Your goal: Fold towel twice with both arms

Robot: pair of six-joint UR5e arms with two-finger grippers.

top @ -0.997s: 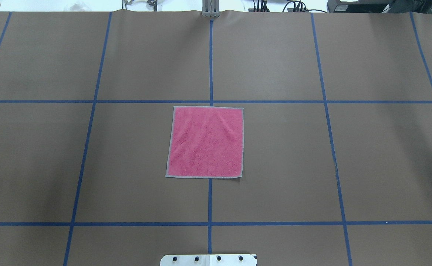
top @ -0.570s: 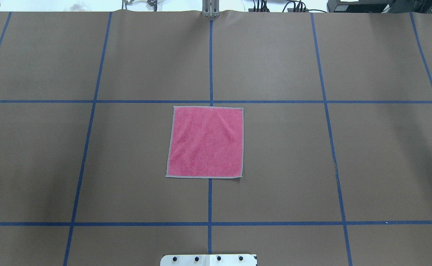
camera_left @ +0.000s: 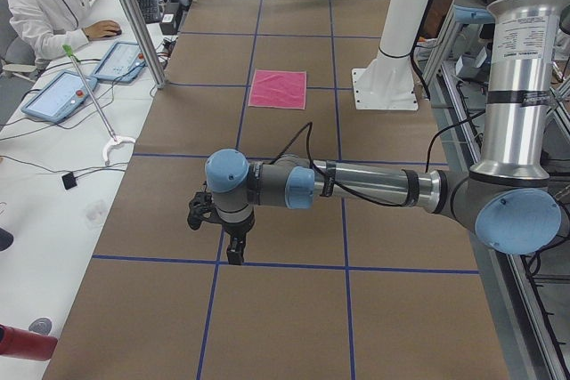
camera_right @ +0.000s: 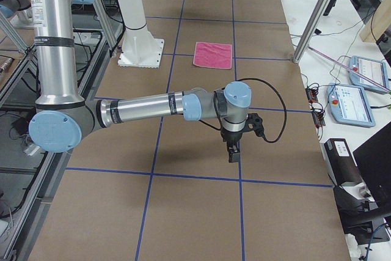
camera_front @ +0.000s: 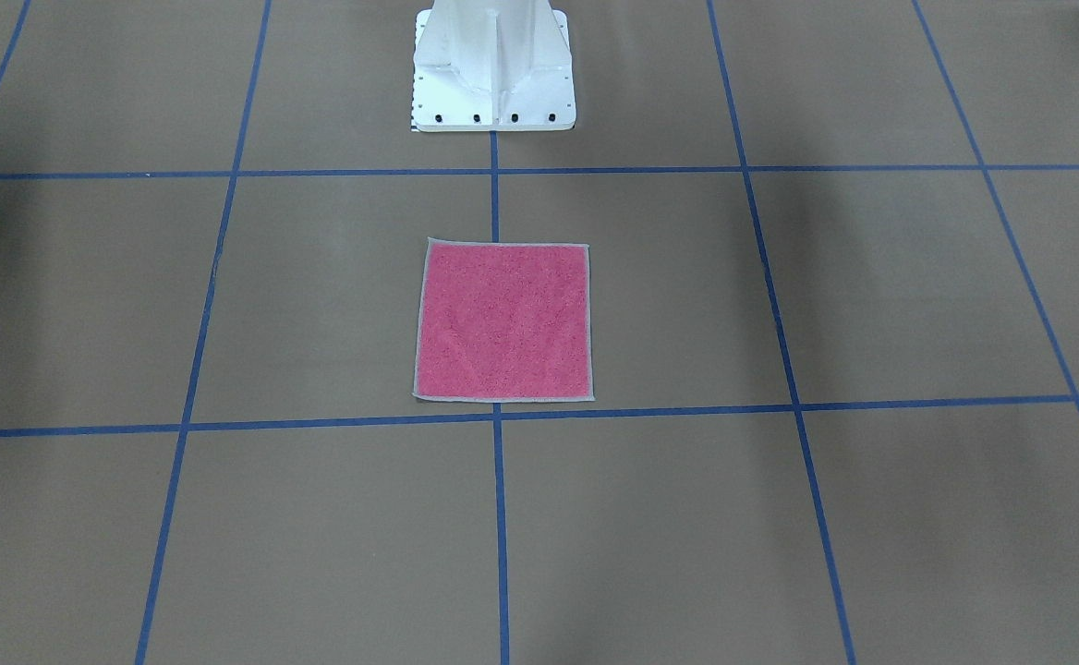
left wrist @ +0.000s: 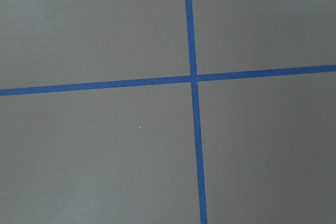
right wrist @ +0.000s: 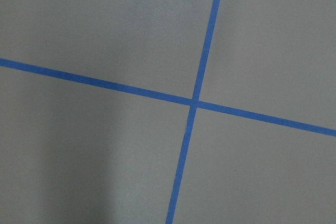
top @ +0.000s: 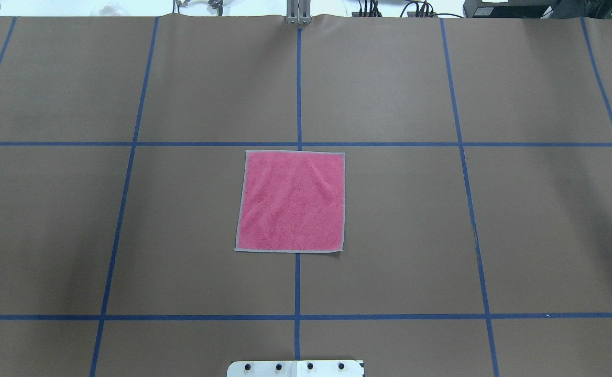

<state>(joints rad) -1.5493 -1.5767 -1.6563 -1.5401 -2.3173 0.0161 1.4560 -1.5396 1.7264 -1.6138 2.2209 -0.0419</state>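
Observation:
The towel lies flat and unfolded, pink face up with its light grey hem all round, at the table's middle; it also shows in the front view and both side views. No arm shows in the overhead or front views. In the exterior left view my left gripper hangs over a tape crossing far from the towel. In the exterior right view my right gripper hangs likewise, far from the towel. I cannot tell whether either is open or shut. Both wrist views show only brown table and blue tape.
The brown table is marked with a blue tape grid. The white pedestal base stands at the robot's side of the towel. An operator sits with tablets beyond the far edge; metal posts stand there.

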